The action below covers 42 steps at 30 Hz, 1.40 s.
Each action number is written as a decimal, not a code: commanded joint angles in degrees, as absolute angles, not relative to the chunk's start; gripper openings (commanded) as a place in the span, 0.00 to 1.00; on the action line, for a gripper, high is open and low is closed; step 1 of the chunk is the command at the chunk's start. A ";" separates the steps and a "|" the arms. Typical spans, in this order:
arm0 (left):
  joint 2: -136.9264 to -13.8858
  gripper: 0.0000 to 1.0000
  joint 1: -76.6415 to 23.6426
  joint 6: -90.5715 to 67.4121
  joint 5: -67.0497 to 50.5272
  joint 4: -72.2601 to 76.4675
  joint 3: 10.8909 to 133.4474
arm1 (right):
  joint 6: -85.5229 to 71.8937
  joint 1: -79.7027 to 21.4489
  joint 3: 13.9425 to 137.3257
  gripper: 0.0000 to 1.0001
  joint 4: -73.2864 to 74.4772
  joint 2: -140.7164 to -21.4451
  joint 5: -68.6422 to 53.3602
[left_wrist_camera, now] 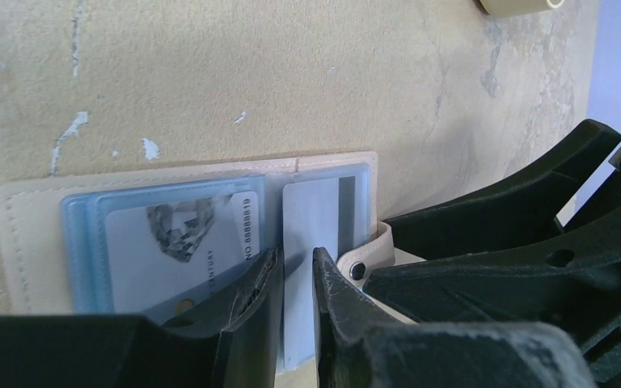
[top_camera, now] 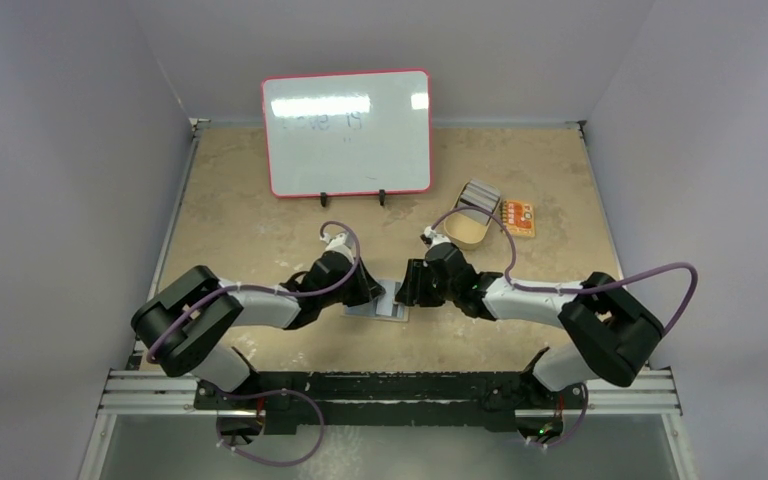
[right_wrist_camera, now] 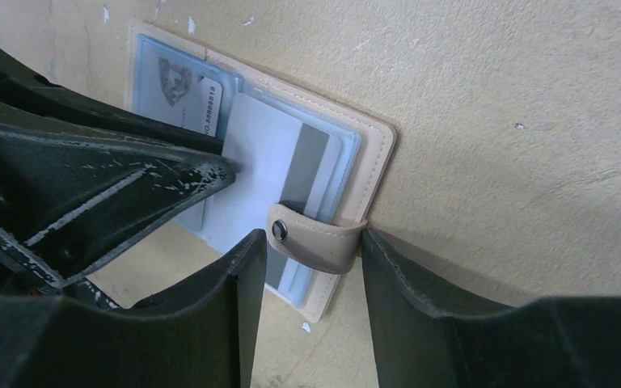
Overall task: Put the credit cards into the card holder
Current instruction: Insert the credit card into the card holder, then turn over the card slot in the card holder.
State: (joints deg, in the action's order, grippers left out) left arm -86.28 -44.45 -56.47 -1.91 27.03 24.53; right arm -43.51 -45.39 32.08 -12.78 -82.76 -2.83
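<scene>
So the left gripper point(left_wrist_camera: 297, 279) is slightly open over the near end of a white credit card point(left_wrist_camera: 311, 218). It's thin, stiff and slick, so pinch it flat near the edge. Just past the tips it's partway into the card holder point(left_wrist_camera: 32, 234) sleeve. The right gripper point(right_wrist_camera: 314, 241) straddles the snap tab point(right_wrist_camera: 333, 242); can't tell if it's squeezing.

I find the card holder point(top_camera: 378, 311) mostly hidden from above, white card's point(left_wrist_camera: 309, 222) near end lost behind my left fingers point(left_wrist_camera: 247, 303), whiteboard point(top_camera: 347, 132) writing too faint to read, dish point(left_wrist_camera: 517, 6) cropped at the far edge
</scene>
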 commanded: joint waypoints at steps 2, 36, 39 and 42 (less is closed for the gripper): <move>-87.92 0.19 -46.15 -57.85 -0.66 28.05 27.38 | -44.09 -45.73 30.98 0.49 -14.80 -83.50 -3.97; -75.68 0.48 -46.67 -55.64 16.45 1.71 29.61 | -40.98 -45.68 31.96 0.45 -13.53 -82.17 -2.89; -76.04 0.48 -46.67 -55.47 16.48 1.53 29.75 | -40.96 -45.75 31.92 0.45 -13.62 -82.27 -2.90; -76.46 0.48 -46.65 -55.35 16.06 2.07 29.74 | -40.88 -45.71 31.92 0.45 -13.71 -82.27 -2.90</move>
State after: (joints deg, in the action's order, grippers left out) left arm -75.94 -46.33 -56.38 15.40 1.08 29.17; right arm -41.93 -45.39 31.62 -12.78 -82.13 -2.70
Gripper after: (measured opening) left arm 0.481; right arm 0.449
